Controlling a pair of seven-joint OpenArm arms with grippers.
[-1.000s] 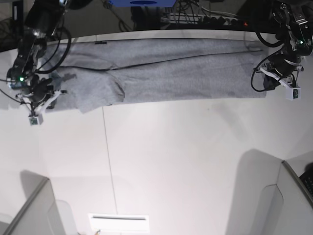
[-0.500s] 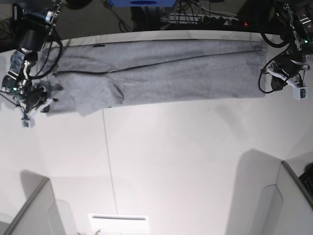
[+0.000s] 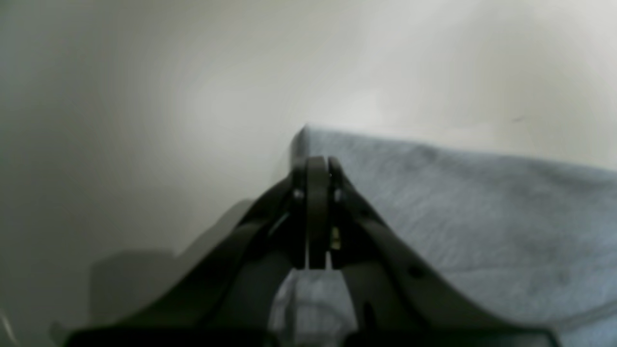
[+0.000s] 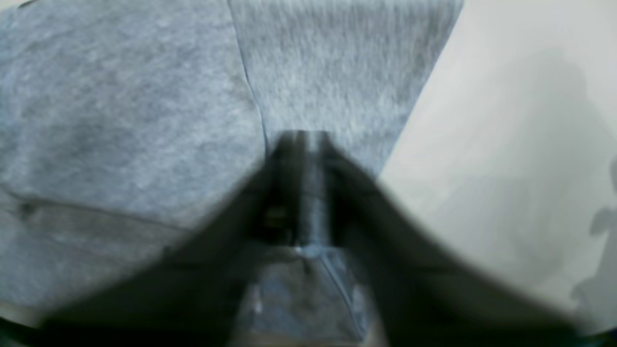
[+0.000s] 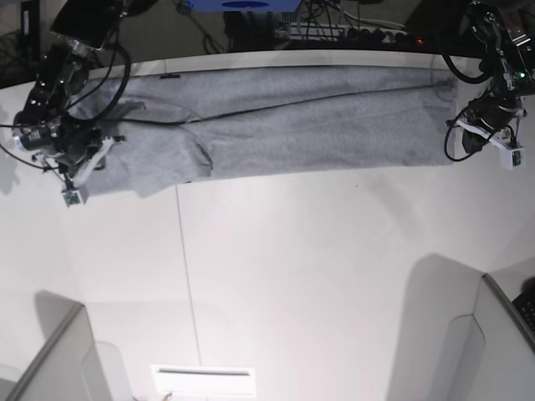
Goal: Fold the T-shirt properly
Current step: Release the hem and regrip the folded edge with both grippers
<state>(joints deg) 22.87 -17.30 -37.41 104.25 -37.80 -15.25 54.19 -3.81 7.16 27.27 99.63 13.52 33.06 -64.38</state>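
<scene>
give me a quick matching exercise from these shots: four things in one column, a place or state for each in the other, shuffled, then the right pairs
Things
1. left gripper
2. right gripper
3. T-shirt
4. table

Places or states
A. stretched in a long band along the far edge
B. white, bare across the near half
C. shut, at the shirt's corner
D. blurred, over grey cloth beside a seam

Pairs: 1-C, 2-D, 3-A, 4-B

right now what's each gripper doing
left gripper: closed, empty, at the corner of the heather-grey cotton T-shirt.
right gripper: almost closed, above the other end of the grey cloth.
</scene>
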